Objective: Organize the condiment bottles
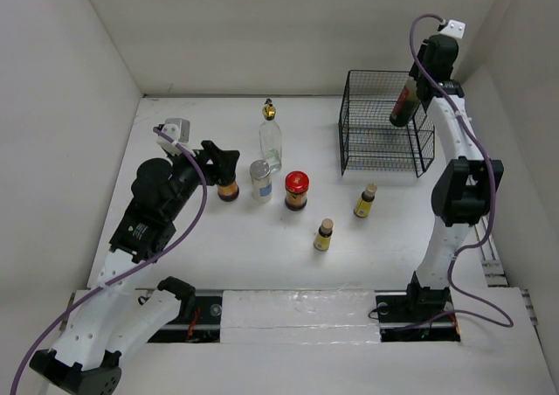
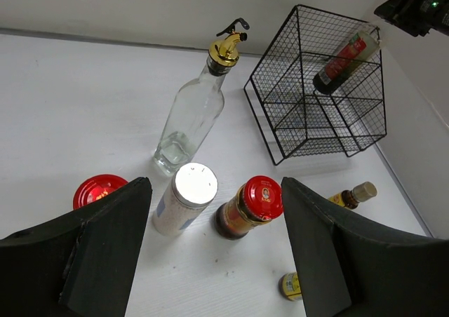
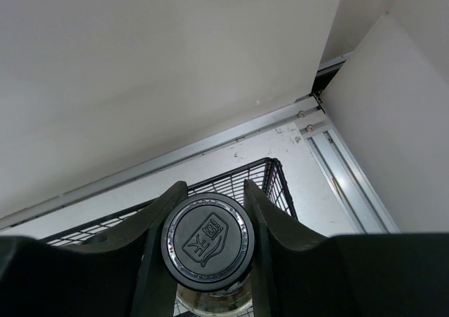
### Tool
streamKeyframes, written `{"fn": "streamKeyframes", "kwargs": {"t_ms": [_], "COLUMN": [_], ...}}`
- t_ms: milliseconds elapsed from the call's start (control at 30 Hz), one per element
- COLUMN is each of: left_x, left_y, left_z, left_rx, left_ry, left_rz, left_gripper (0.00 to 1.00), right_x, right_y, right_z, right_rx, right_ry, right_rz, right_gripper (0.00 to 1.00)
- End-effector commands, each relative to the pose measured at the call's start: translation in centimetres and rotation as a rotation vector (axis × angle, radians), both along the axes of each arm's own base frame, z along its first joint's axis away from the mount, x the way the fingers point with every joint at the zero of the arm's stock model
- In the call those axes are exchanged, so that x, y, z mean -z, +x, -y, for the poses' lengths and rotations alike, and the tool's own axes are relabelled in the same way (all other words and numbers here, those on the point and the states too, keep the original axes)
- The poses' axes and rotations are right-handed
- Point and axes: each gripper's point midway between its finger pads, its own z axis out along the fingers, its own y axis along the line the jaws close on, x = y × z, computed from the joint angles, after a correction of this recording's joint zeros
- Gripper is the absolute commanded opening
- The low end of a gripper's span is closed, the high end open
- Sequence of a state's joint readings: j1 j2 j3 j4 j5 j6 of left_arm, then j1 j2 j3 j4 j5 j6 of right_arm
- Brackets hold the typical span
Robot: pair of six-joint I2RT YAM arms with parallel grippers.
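My right gripper (image 1: 421, 82) (image 3: 208, 222) is shut on the black cap of the dark bottle (image 1: 404, 105) (image 3: 207, 241). That bottle hangs tilted, its lower part inside the black wire basket (image 1: 341, 120) (image 2: 271, 47). My left gripper (image 1: 222, 161) (image 2: 215, 191) is open and holds nothing. It hovers beside a red-lidded jar (image 1: 229, 189) (image 2: 97, 189), which shows just outside its left finger. Ahead of it stand the silver-lidded shaker (image 1: 260, 180) (image 2: 185, 198), a second red-lidded jar (image 1: 296, 190) (image 2: 250, 206) and the tall clear gold-capped bottle (image 1: 271, 140) (image 2: 191, 117).
Two tiny yellow bottles (image 1: 365, 201) (image 1: 324, 235) stand right of the middle, between the jars and the basket. The basket sits at the back right close to the wall, its rim (image 3: 231, 177) above the base of the held bottle. White walls close in the table on three sides.
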State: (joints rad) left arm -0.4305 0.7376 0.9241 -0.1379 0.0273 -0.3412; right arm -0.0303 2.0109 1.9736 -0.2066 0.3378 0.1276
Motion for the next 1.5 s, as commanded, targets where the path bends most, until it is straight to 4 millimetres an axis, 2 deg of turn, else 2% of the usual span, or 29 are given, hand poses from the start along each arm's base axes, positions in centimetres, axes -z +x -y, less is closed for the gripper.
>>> {"fn": "streamKeyframes", "kwargs": {"t_ms": [0,167,333,367,467,500,533,633,733,767,800,867,900,933,967,1033,1067,1100,1133,1167,1200,1233,1267,1300,1333,1367,1400,1433,1467], "left_x": [-1.1,-1.1,-1.3,-1.3,-1.6,-1.6,-1.6,-1.6,-1.6,-1.6,-1.9,-1.9,-1.9,-1.9,-1.9,-1.9,-1.9,-1.7,-1.7,-1.7,-1.7,-1.7,-1.7,-1.7,-1.5,-1.5,-1.5,-1.7,-1.7], "left_y": [-0.1,0.0,-0.2,-0.2,-0.3,-0.3,-0.3,-0.3,-0.3,-0.3,-0.6,-0.5,-0.5,-0.5,-0.5,-0.4,-0.3,-0.3,-0.2,-0.2,-0.1,-0.1,0.0,0.1,0.1,0.1,0.1,-0.1,-0.1], "left_z": [0.1,0.0,-0.1,-0.1,-0.4,-0.4,-0.4,-0.4,-0.4,-0.4,-0.5,-0.6,-0.6,-0.6,-0.6,-0.8,-1.0,-1.0,-1.2,-1.2,-1.4,-1.4,-1.6,-1.8,-2.0,-2.0,-2.0,-2.1,-2.1], "left_rx": [0.009,0.0,0.0,0.0,-0.009,-0.009,-0.009,-0.009,-0.009,-0.009,-0.009,-0.018,-0.018,-0.018,-0.018,-0.029,-0.043,-0.043,-0.057,-0.057,-0.068,-0.068,-0.085,-0.095,-0.11,-0.11,-0.11,-0.11,-0.11], "left_ry": [-0.009,-0.009,-0.013,-0.013,-0.017,-0.017,-0.017,-0.017,-0.017,-0.017,-0.021,-0.021,-0.021,-0.021,-0.021,-0.02,-0.02,-0.016,-0.023,-0.023,-0.023,-0.023,-0.022,-0.021,-0.024,-0.024,-0.024,-0.028,-0.029], "left_rz": [0.05,0.05,0.059,0.059,0.069,0.069,0.069,0.069,0.069,0.069,0.078,0.078,0.078,0.078,0.078,0.079,0.079,0.071,0.067,0.067,0.067,0.067,0.068,0.068,0.056,0.056,0.056,0.064,0.064], "left_gripper": [0.7,0.7,0.7,0.7,0.7,0.7,0.7,0.7,0.7,0.7,0.7,0.7,0.7,0.7,0.7,0.7,0.7,0.7,0.7,0.66,0.66,0.63,0.6,0.56,0.53,0.53,0.53,0.53,0.53], "right_x": [-5.7,-3.8,-1.4,-1.4,-0.7,-0.7,-0.7,-3.2,-6.9,-9.0,-10.2,-11.9,-13.6,-14.1,-14.8,-15.1,-15.3,-13.5,-14.9,-14.4,-13.8,-11.6,-11.8,-11.0,-10.3,-8.4,-7.6,-7.0,-6.7], "right_y": [0.8,1.1,1.8,1.8,1.7,1.7,1.7,1.1,-0.2,-1.1,-1.7,-2.8,-3.9,-4.3,-5.1,-5.9,-6.3,-6.6,-7.8,-8.4,-9.4,-10.7,-11.8,-13.0,-14.9,-15.8,-16.6,-18.2,-18.9], "right_z": [-0.4,0.0,-0.3,-0.3,-0.3,-0.3,-0.3,-0.5,-0.5,-1.2,-1.2,-2.0,-2.5,-2.8,-4.5,-6.2,-7.9,-10.0,-11.6,-13.4,-17.4,-19.7,-21.9,-24.5,-28.2,-29.8,-31.3,-33.8,-34.7], "right_rx": [-0.002,0.018,0.016,0.016,0.016,0.016,0.016,0.008,0.009,-0.009,-0.008,-0.029,-0.038,-0.056,-0.105,-0.158,-0.236,-0.31,-0.38,-0.451,-0.599,-0.684,-0.773,-0.869,-0.962,-1.012,-1.059,-1.146,-1.185], "right_ry": [-0.017,-0.029,-0.041,-0.041,-0.041,-0.041,-0.041,-0.04,-0.04,-0.038,-0.039,-0.036,-0.046,-0.045,-0.04,-0.053,-0.048,-0.039,-0.036,-0.018,-0.004,0.008,-0.029,-0.045,-0.055,-0.093,-0.104,-0.108,-0.115], "right_rz": [0.191,0.148,0.092,0.092,0.072,0.072,0.072,0.116,0.181,0.217,0.239,0.267,0.307,0.322,0.337,0.335,0.339,0.303,0.35,0.355,0.357,0.329,0.369,0.38,0.39,0.37,0.36,0.359,0.363], "right_gripper": [0.12,0.22,0.27,0.28,0.42,0.51,0.56,0.71,0.8,0.82,0.84,0.87,0.89,0.91,0.93,0.93,0.89,0.72,0.58,0.4,0.15,0.09,0.04,0.02,0.02,0.02,0.03,0.14,0.23]}}
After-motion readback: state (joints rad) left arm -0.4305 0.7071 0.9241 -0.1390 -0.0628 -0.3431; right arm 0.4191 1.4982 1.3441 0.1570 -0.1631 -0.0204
